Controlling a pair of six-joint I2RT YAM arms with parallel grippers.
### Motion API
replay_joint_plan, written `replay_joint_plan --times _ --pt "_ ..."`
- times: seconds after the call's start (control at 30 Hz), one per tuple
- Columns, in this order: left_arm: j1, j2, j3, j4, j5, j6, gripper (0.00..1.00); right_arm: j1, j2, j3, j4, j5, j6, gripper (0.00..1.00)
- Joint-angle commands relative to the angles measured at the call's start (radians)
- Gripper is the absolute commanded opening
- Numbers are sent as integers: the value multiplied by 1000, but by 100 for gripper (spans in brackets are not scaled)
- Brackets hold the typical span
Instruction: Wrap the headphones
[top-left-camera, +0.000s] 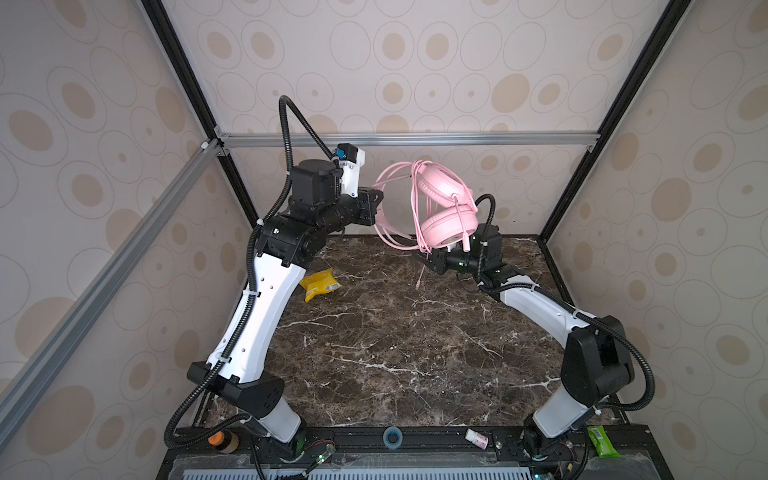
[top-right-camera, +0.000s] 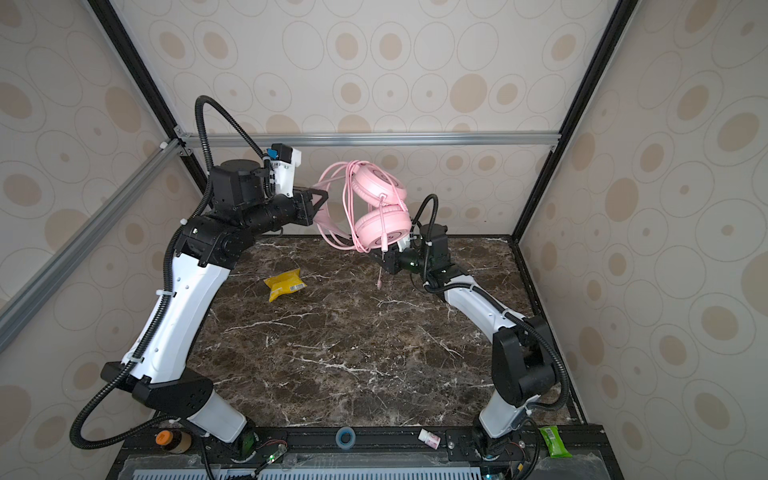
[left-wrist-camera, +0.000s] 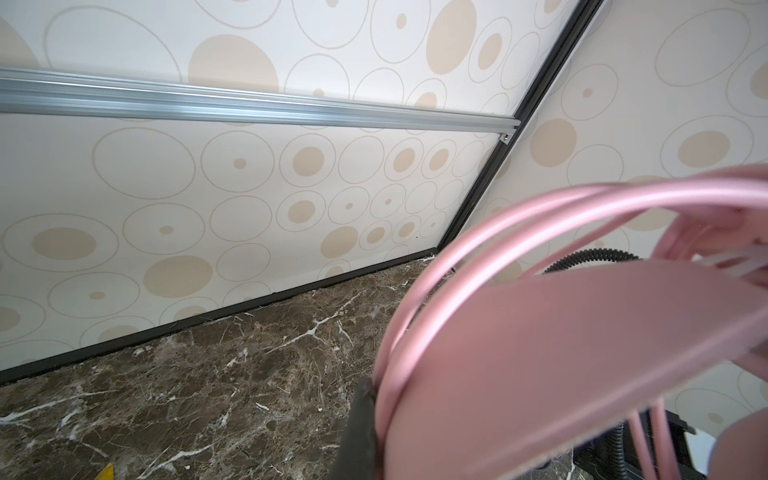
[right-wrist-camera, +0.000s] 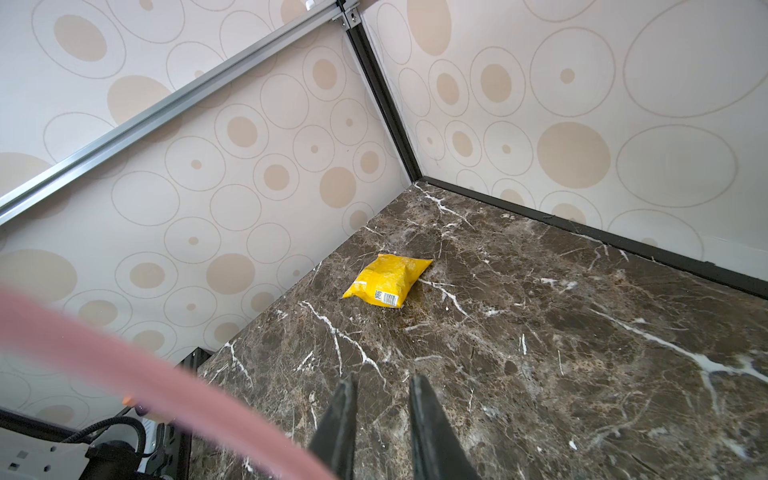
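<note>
Shows pale pink padded over-ear headphones (top-left-camera: 446, 208) mid-frame, thin cable (top-left-camera: 424, 232) seemingly mostly coiled, plug tail (top-left-camera: 419, 282) loose; left claw (top-left-camera: 377, 201) clamped on headband (left-wrist-camera: 498, 224), right claw (right-wrist-camera: 382, 380) apart.

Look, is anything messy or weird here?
Yes. The headphones hang in the air from the left claw, and their cable's loose end dangles untucked below them. A yellow snack packet also lies on the table, unrelated to wrapping.
</note>
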Motion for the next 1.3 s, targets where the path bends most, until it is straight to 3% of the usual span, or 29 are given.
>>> replay_joint_plan --times 0.0,0.4,0.63,0.93,1.27 --pt "24 -62 -14 109 1 -80 0 8 -5 -29 24 -7 18 23" --pt "49 -98 -71 161 -24 -127 0 26 -8 -39 0 -4 16 7" --pt "50 -100 -93 92 -287 -152 0 64 -80 -32 -153 60 -50 4" --pt "51 -108 -212 177 -431 -202 0 147 -215 -58 -373 139 -142 3" --pt "50 -116 -327 214 -536 -238 0 271 -251 -12 -599 216 -242 1"
